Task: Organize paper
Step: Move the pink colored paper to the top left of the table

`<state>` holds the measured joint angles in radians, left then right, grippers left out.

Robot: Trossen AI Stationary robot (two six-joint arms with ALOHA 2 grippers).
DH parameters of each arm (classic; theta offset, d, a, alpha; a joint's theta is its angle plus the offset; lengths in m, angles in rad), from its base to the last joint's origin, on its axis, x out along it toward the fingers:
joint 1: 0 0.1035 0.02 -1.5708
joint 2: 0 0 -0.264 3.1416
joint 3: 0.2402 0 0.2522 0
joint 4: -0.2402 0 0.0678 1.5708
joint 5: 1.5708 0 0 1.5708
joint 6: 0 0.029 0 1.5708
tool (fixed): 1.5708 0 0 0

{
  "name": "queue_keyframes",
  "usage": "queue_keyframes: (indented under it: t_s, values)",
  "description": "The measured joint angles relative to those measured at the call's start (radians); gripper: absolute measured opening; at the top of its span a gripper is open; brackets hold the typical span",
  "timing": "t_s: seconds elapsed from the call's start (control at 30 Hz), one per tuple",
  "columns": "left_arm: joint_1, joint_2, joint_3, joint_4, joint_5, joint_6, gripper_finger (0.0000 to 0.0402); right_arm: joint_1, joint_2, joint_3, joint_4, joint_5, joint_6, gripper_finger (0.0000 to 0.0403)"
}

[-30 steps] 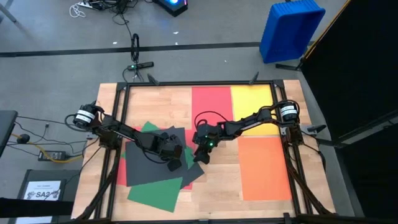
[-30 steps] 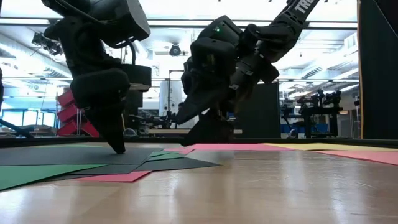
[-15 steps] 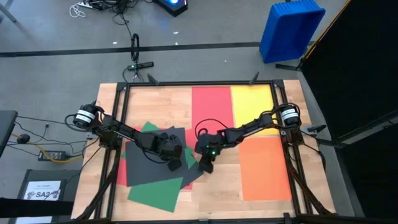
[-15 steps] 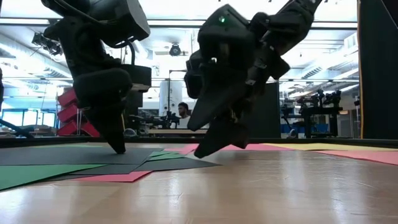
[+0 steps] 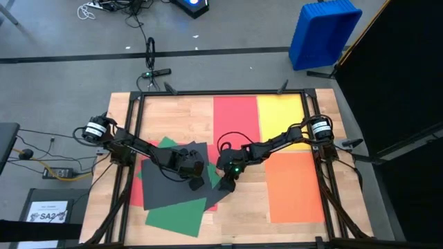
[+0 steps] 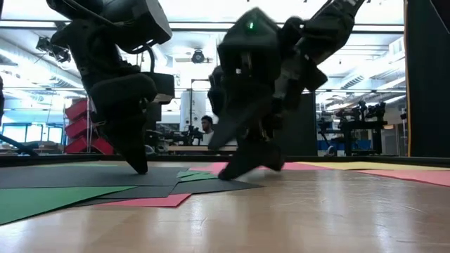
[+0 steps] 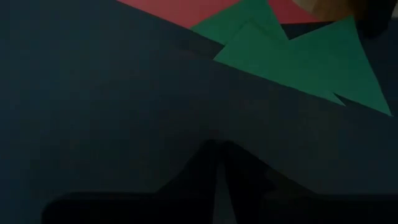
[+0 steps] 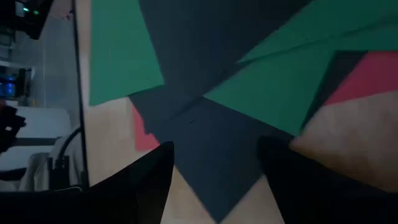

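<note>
Left claw (image 5: 196,182), fingers pressed together, bears down on the dark grey matte paper sheet (image 5: 166,185) atop the jumbled green and red sheets at the wooden surface's (image 5: 180,117) left. Right claw (image 5: 226,184), spread wide, sits at that pile's corner.

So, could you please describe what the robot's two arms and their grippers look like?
Both arms are black and slim, with looping black cables. Silver-and-black cylindrical joints sit at each base. The right gripper shows a small green light on its wrist; the left gripper is plain black with tapered jaws.
</note>
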<state>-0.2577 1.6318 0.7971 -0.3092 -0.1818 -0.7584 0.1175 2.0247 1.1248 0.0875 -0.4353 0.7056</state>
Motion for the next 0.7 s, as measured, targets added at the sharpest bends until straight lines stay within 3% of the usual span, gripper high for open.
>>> queue_keyframes:
  t_s: [0.7]
  values:
    - [0.000,0.000,0.000,0.004,0.000,-0.007,0.0016,-0.079,0.000,0.000,-0.027,-0.023,0.008,0.0214]
